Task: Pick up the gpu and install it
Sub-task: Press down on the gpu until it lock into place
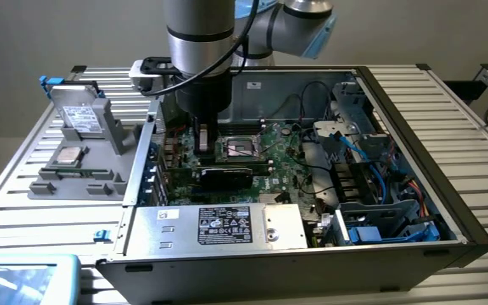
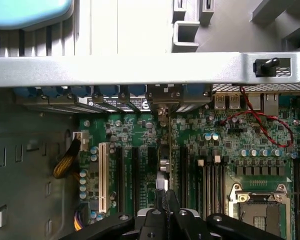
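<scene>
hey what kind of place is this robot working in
Probably a computer assembly or robotics test bench. An open desktop PC case lies on a slatted metal table, its green motherboard exposed, and a grey fixture beside it holds a hard drive.

My claw (image 2: 166, 207) is matt black plastic/metal, pinched on the gpu (image 2: 164, 165), a green glossy board w/ thin silver metal bracket. Motherboard (image 2: 225, 140): green laminate, shiny solder. Case (image 1: 312, 254): dull grey sheet metal. Table (image 1: 481, 133): ribbed brushed aluminium. Holder (image 1: 100, 159): matt grey plastic.
</scene>
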Robot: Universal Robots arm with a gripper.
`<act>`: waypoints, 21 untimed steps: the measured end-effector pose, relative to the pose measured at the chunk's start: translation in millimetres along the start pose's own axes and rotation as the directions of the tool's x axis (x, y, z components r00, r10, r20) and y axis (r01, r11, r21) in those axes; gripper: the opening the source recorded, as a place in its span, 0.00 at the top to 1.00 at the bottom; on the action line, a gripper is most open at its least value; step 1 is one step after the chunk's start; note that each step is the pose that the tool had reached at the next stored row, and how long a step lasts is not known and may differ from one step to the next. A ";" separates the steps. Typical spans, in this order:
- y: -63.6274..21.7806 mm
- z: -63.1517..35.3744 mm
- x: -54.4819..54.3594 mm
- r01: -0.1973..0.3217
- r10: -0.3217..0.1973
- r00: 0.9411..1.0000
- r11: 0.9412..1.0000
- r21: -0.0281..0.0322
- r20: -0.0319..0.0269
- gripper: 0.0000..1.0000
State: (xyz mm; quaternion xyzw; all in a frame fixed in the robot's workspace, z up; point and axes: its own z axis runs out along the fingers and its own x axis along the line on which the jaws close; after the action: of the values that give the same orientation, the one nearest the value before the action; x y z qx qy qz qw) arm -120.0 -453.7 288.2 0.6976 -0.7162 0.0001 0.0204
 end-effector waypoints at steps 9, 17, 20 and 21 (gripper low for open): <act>2.7 8.0 -0.2 0.000 0.000 1.000 1.000 0.004 0.000 0.88; 5.0 13.8 -1.4 0.000 0.000 1.000 1.000 0.008 0.005 0.88; 5.4 15.8 -2.1 0.000 0.000 1.000 1.000 0.009 0.007 0.88; 5.5 16.5 -2.2 0.000 0.000 1.000 1.000 0.009 0.008 0.88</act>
State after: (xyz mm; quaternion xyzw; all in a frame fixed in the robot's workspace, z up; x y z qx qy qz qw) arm -125.9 -451.9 271.9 0.6977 -0.7162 0.0006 0.0146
